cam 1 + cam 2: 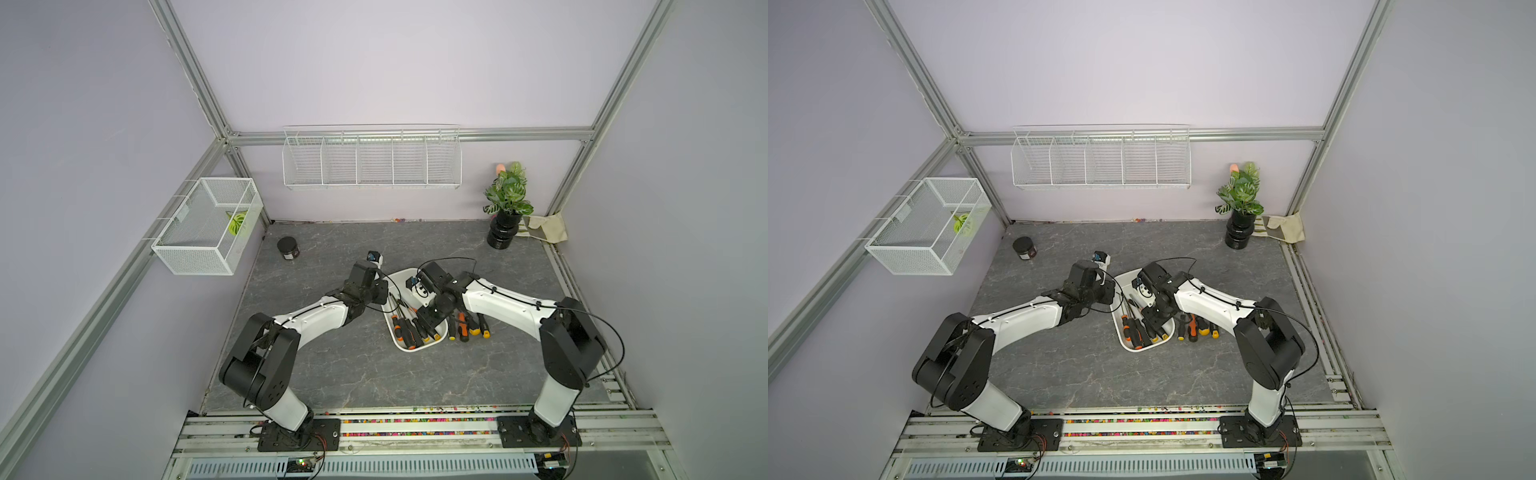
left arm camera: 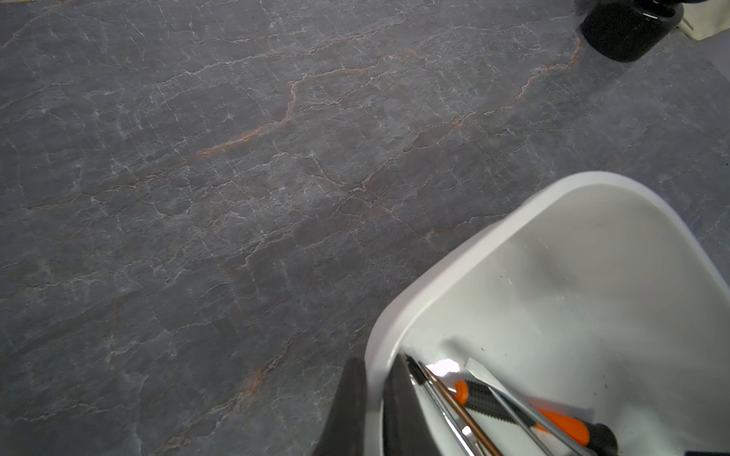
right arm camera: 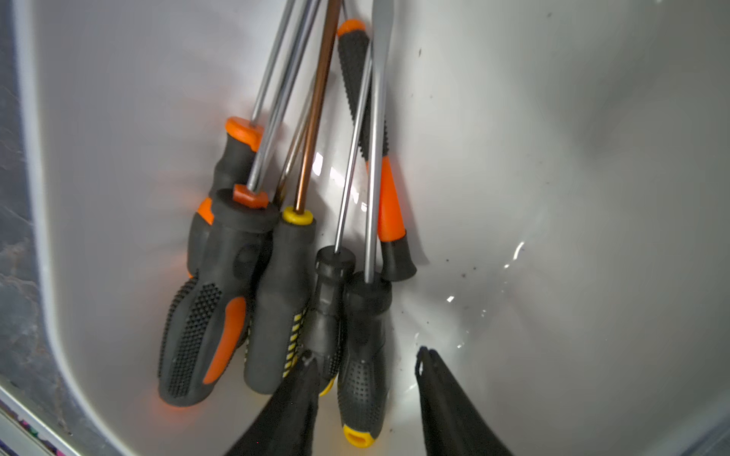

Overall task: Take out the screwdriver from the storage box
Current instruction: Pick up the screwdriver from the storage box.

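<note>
From my station the storage box (image 3: 572,138) reads as smooth, glossy white plastic, flecked with dark grit. The screwdrivers (image 3: 284,276) have polished metal shafts, 1 copper-toned, and matt black rubbery handles with dotted grip patches. The tabletop (image 2: 197,197) looks like matt, veined grey stone.

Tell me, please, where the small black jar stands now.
In both top views the black jar stands at the table's far left corner, near the wire-mesh basket, apart from the storage box.
</note>
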{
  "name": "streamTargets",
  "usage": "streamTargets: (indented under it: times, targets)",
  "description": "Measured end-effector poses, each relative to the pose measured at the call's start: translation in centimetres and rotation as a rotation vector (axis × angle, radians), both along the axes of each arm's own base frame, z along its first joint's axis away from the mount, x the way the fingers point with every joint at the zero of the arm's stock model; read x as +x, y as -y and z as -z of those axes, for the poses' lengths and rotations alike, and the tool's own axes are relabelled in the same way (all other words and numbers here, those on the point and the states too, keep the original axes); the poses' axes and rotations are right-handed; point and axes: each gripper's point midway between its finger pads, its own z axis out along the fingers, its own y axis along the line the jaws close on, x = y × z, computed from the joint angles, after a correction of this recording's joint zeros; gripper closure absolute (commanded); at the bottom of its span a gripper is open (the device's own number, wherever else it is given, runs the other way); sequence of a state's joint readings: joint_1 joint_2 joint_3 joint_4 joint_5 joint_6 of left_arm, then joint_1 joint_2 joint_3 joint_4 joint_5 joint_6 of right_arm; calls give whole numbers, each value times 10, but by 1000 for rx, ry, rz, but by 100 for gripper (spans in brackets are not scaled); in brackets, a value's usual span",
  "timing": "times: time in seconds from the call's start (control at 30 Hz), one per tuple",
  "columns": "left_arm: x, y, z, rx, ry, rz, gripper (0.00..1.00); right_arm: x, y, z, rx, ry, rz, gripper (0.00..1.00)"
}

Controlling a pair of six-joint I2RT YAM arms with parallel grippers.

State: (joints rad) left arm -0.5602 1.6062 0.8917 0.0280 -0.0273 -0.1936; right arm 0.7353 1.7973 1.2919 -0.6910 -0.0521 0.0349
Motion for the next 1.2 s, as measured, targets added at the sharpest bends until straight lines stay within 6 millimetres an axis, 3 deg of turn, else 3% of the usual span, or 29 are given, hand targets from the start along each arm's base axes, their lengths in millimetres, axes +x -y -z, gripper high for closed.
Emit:
streamTargets:
  times: [0.4, 0.6, 0.87, 1.2]
  targets:
    - [-1, 0, 1, -7, -8, -4, 100, 1, 2, 17, -75, -3, -24, 55]
    - [-1, 0, 1, -7, -10, -6, 100, 13, -3, 17, -146, 50, -44, 57]
    - [-1, 0, 1, -6, -11, -6, 100, 13, 2, 37, -218, 36, -60, 63]
    - [-1, -2, 2, -3, -15, -10, 100, 15, 0, 37, -225, 34, -60, 85]
